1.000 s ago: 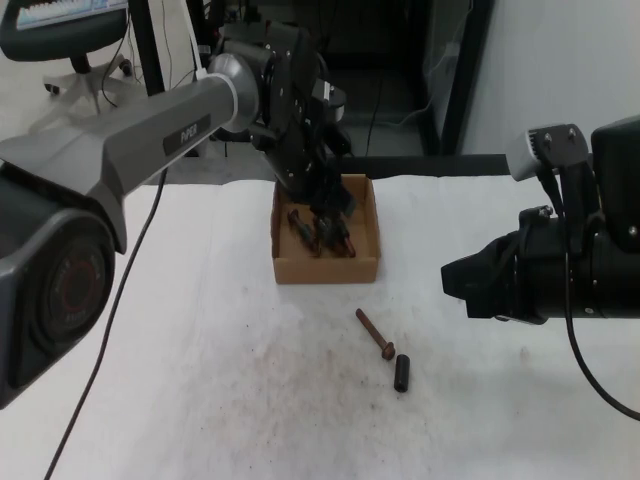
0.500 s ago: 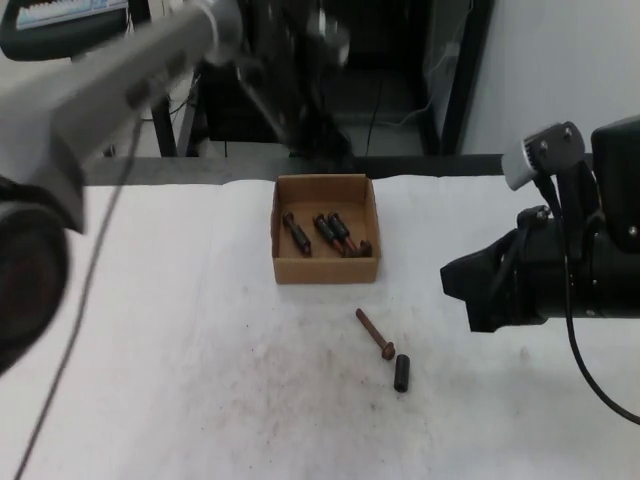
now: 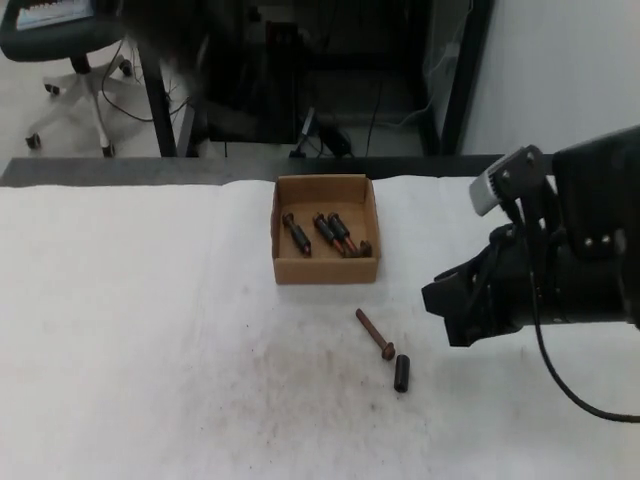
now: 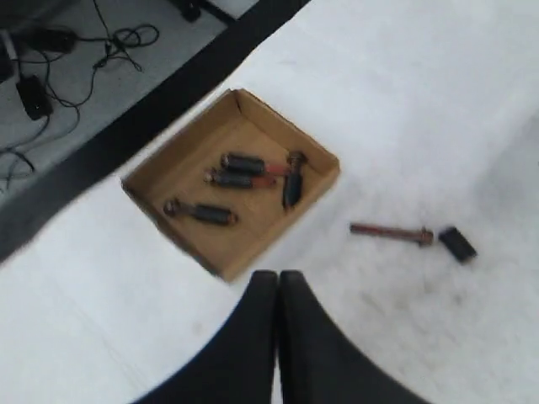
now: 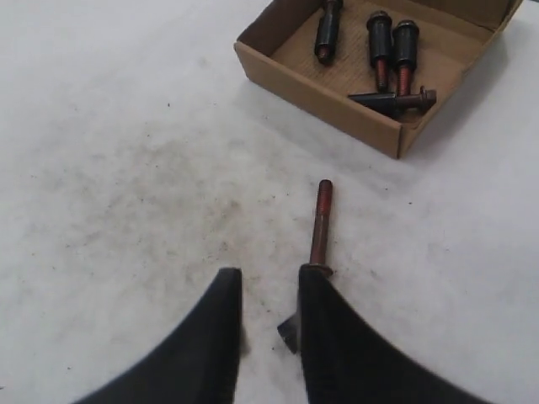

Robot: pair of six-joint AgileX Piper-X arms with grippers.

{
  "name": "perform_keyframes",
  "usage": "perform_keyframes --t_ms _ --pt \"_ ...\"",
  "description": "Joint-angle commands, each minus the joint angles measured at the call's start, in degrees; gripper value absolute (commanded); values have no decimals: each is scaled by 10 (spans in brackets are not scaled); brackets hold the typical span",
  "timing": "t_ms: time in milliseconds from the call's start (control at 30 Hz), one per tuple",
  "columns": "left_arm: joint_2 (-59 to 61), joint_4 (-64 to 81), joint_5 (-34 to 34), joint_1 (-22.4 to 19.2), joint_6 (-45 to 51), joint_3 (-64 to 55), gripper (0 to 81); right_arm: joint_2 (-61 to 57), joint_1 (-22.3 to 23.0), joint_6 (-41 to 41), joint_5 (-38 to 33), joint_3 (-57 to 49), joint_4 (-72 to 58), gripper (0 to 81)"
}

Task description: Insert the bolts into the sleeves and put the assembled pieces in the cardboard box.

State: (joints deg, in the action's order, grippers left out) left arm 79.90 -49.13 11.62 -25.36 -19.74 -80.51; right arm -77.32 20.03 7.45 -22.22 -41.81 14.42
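Your left gripper (image 4: 275,282) has lifted off the shallow brown cardboard box (image 3: 326,270), fingers pressed together. Four assembled pieces (image 3: 335,232) lie inside; one rusty bolt (image 3: 375,334) and black sleeve (image 3: 401,373) wait outside, right gripper (image 5: 268,282) spread near them.

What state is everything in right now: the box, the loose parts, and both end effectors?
cardboard box: open-topped, holding four assembled pieces.
bolt: loose on the bench, not inserted.
sleeve: lying empty beside the bolt's head.
left end effector: shut, empty.
right end effector: open, empty.

Sleeve (image 5: 289,332) half hidden behind right pincer (image 5: 269,274) finger.
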Motion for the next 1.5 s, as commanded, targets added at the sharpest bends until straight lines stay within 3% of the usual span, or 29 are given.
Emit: perform_keyframes --t_ms 0,200,400,600,900,1133,1300,1467 --pt "-82 110 -11 0 46 187 3 -8 1 3 -8 -7 -14 232" --pt "-226 312 -31 0 130 445 3 -105 1 74 -4 -102 43 232" --pt "-290 334 -31 0 143 549 3 -199 8 156 14 -227 149 232" --pt "-291 332 -31 0 152 570 3 -277 50 246 49 -318 259 232" --pt "-291 329 -31 0 149 570 3 -331 109 253 88 -339 270 232" --pt "-291 275 -30 0 149 570 3 -331 104 278 127 -339 270 236" --pt "-291 269 -30 0 149 570 3 -331 97 289 139 -339 268 335" --pt "-291 271 -30 0 149 570 3 -336 95 317 164 -339 260 342"
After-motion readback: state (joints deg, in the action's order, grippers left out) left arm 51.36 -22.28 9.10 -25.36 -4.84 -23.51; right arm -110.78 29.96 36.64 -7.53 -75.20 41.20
